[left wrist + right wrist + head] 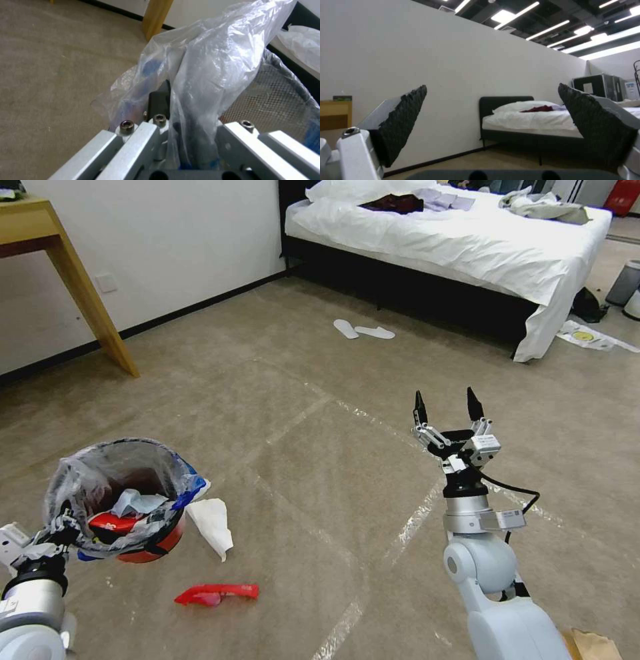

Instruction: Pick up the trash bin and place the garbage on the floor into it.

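Observation:
The trash bin (pixel 143 549), red with a crinkled clear liner, hangs just above the floor (pixel 320 460) at lower left. My left gripper (pixel 55 537) is shut on its near rim; the left wrist view shows the liner (pixel 213 65) pinched between the fingers (pixel 159 102). A red wrapper and a pale blue scrap lie inside the bin. Garbage on the carpet: a white tissue (pixel 212 523) beside the bin, a red wrapper (pixel 217 593) nearer me, a brown paper bag (pixel 593 645) at the bottom right corner. My right gripper (pixel 447 405) (pixel 491 90) is raised at centre right, open and holding nothing.
A bed (pixel 467 243) with white sheets stands at the back right, white slippers (pixel 363 331) on the floor before it. A wooden table leg (pixel 90 307) is at the left wall. A grey bin (pixel 625 281) and a plastic bag (pixel 590 337) sit far right.

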